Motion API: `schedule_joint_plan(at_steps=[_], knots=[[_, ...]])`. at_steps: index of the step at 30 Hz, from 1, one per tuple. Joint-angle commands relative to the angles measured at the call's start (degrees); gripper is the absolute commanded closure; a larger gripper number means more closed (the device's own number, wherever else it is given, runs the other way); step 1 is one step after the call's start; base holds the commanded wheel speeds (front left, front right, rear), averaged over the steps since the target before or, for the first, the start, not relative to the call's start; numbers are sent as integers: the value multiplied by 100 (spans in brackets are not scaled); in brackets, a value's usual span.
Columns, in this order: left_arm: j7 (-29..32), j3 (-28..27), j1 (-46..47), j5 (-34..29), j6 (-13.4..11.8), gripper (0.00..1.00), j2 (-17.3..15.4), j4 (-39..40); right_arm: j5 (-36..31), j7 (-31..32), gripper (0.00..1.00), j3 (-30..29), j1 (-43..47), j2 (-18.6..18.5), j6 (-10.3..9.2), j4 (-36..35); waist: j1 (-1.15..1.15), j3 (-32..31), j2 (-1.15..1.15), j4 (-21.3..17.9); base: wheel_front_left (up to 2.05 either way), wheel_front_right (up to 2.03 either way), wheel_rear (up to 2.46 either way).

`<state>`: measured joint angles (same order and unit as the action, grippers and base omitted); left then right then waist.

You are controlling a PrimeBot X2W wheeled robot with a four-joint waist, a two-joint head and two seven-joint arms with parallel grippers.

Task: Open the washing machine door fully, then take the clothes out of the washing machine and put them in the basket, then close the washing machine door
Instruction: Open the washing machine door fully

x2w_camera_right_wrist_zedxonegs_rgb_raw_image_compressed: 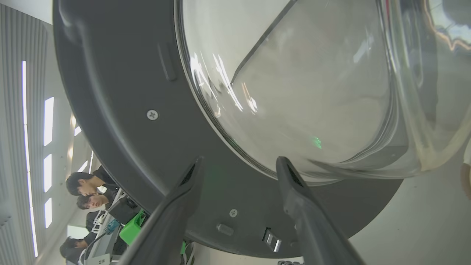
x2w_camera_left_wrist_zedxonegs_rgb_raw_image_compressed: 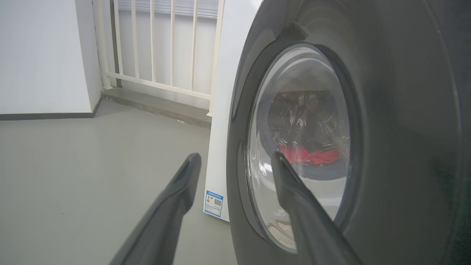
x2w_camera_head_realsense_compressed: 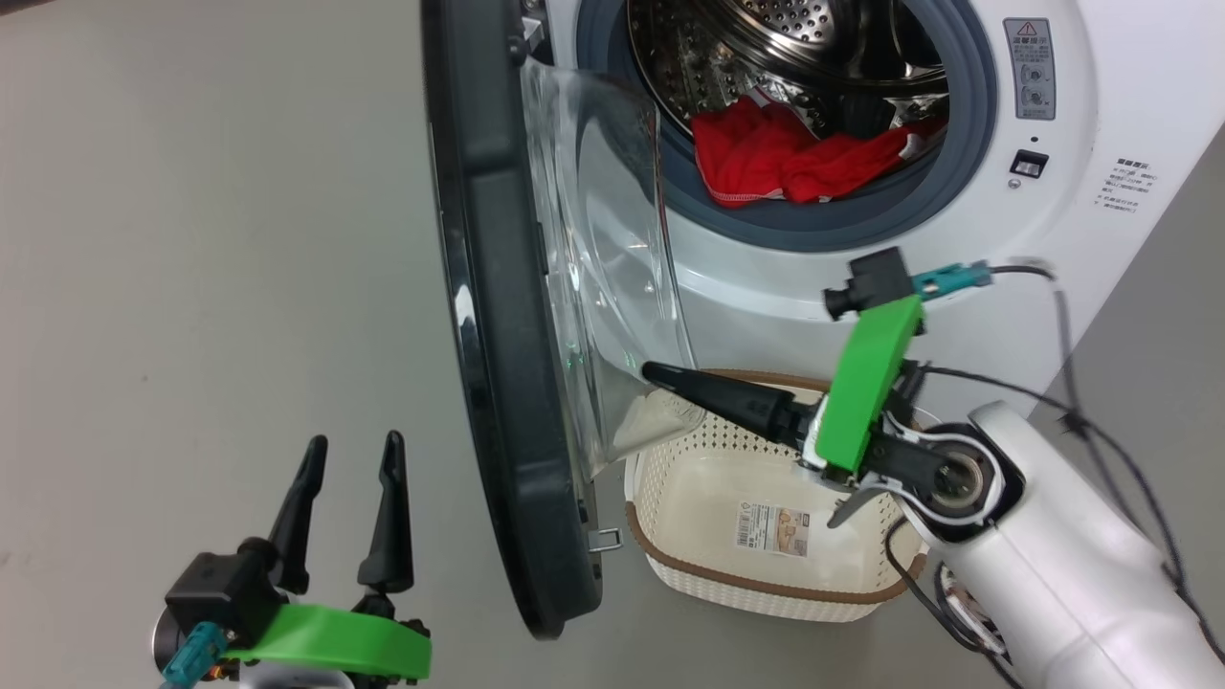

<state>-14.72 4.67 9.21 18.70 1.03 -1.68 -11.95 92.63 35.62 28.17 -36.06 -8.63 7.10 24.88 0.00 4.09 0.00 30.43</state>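
At the mouth of the perforated steel drum [x2w_camera_head_realsense_compressed: 766, 48], ringed by grey rubber, the clothes [x2w_camera_head_realsense_compressed: 785, 158] lie as a crumpled red heap of soft fabric with white trim, inside the white boxy washing machine [x2w_camera_head_realsense_compressed: 1101, 115]. Its washing machine door [x2w_camera_head_realsense_compressed: 498, 383] stands swung out, edge-on to the head view: a thick glossy black rim with a clear bulging bowl window. On the grey floor below the opening sits the basket [x2w_camera_head_realsense_compressed: 670, 498], cream perforated plastic with a brown woven-look rim and a paper label on its bottom.

From the left wrist view comes the door's outer face, the red heap showing through the glass, plus a blue sticker [x2w_camera_left_wrist_zedxonegs_rgb_raw_image_compressed: 213, 203] on the cabinet side and a white railing [x2w_camera_left_wrist_zedxonegs_rgb_raw_image_compressed: 162, 44]. The left gripper [x2w_camera_head_realsense_compressed: 354, 440] has its tapered dark fingers spread, holding nothing.

Seen from the right wrist, the door's inner side shows screws, a metal latch [x2w_camera_right_wrist_zedxonegs_rgb_raw_image_compressed: 272, 239] and people [x2w_camera_right_wrist_zedxonegs_rgb_raw_image_compressed: 88, 184] beyond. The right gripper [x2w_camera_right_wrist_zedxonegs_rgb_raw_image_compressed: 239, 162] stands with fingers parted and empty, close to the bowl; contact is unclear
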Motion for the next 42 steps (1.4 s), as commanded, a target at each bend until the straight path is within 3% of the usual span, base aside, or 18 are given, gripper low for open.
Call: schedule_joint_plan(at_steps=[1,9,14,19,23,26,30,37,42], knots=[[-28,-153,100,-37,13,0,-120,101,-430,-343,0,36,74,-70,39,-315,0,-10,0,-7,0,0,0],[-28,-189,98,-83,63,0,-120,11,-2004,-2503,0,521,622,-599,39,-711,0,-126,0,-65,0,0,0],[-28,-237,65,-189,92,0,-120,-2,-2860,-3931,0,615,719,-710,39,-229,0,-181,0,-150,0,0,0],[-28,-298,37,-222,99,0,-120,45,-3492,-4890,0,497,750,-596,39,433,0,-189,0,-248,0,0,0],[-28,-324,33,-237,102,0,-120,95,-4266,-5054,0,-158,771,-416,39,814,0,-179,0,-300,0,0,0],[-28,-356,25,-246,90,0,-120,131,-5136,-5059,0,-1039,994,-136,39,526,0,-160,0,-330,0,0,0],[-28,-385,7,-272,70,0,-120,155,-6198,-5060,0,-1721,1416,200,39,65,0,-154,0,-357,0,0,0],[-28,-383,-5,-327,55,0,-120,167,-7239,-5061,0,-2235,1915,465,39,-550,0,-157,0,-393,0,0,0],[-28,-367,-4,-381,55,0,-120,160,-7488,-5061,0,-2384,2209,551,39,-741,0,-157,0,-404,0,0,0]])
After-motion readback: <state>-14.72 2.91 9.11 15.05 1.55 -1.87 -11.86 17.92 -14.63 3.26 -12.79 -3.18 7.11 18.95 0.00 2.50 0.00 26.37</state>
